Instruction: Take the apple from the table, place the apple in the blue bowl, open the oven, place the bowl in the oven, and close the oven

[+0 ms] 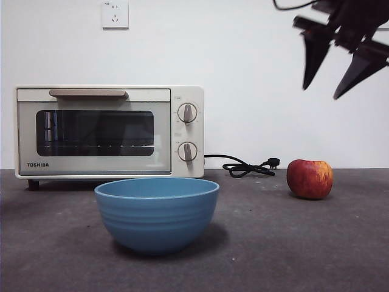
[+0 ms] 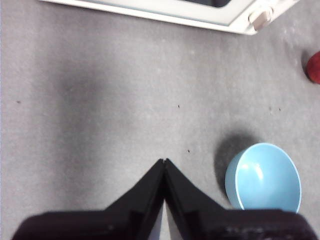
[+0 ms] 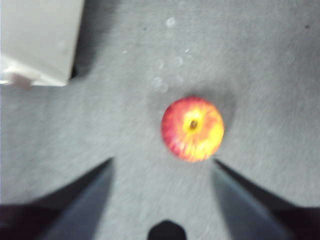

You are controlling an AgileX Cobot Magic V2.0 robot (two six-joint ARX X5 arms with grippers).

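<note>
1. I judge the first step is in hand: taking the apple (image 1: 310,179), which sits on the table (image 1: 304,243) near the plug end of the cord (image 1: 246,167), well apart from the bowl (image 1: 157,213).

2. My right gripper (image 1: 340,67) hangs high above the apple with its jaws spread wide and nothing between them. In my right wrist view the apple (image 3: 193,128) lies ahead of the gap between the jaws, stem dimple up, so I am roughly lined up but far from touching it.

3. My left gripper (image 2: 164,161) waits over bare table, jaws pressed together with nothing in them; the bowl (image 2: 263,177) is off to one side of it.

4. The next move, as I read it, calls for a straight descent until my right jaws straddle the apple at its widest part, then a firm close. It is round and smooth, so an off-centre squeeze could roll it away.

5. The bowl is empty; its pale blue inside shows clean in the left wrist view.

6. The oven (image 1: 109,131) stands behind the bowl with its door shut. Through the dark glass I see only a rack; I cannot tell whether anything else is inside.
</note>
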